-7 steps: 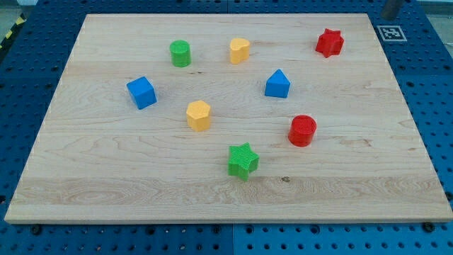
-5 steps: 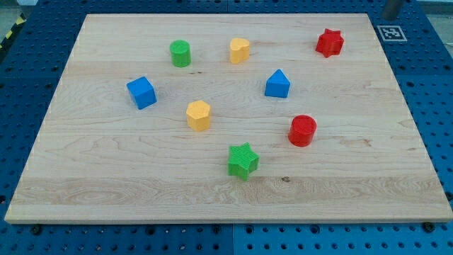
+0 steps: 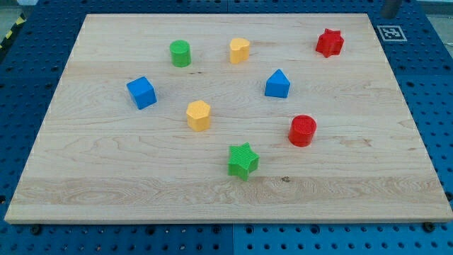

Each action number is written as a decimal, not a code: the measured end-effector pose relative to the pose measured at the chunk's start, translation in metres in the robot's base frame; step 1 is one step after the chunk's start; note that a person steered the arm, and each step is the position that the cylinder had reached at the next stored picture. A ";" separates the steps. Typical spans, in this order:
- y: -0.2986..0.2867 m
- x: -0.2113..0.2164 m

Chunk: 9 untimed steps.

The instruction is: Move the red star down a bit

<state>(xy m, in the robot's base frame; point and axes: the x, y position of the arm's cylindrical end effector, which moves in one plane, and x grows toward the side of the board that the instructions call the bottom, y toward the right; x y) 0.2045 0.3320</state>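
The red star (image 3: 330,42) lies near the top right corner of the wooden board (image 3: 106,177). The lower end of my rod shows at the view's top edge, and my tip (image 3: 388,14) is just off the board's top right corner, up and to the right of the red star and well apart from it. It touches no block.
Other blocks on the board: a green cylinder (image 3: 180,53), a yellow heart-like block (image 3: 240,50), a blue cube (image 3: 141,92), a blue triangular block (image 3: 277,83), a yellow hexagon-like block (image 3: 199,115), a red cylinder (image 3: 303,130), a green star (image 3: 243,160). A printed marker (image 3: 390,32) lies off the board's right edge.
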 end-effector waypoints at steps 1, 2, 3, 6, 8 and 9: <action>-0.031 0.017; -0.048 0.017; -0.104 0.019; -0.149 0.089; -0.150 0.133; -0.146 0.175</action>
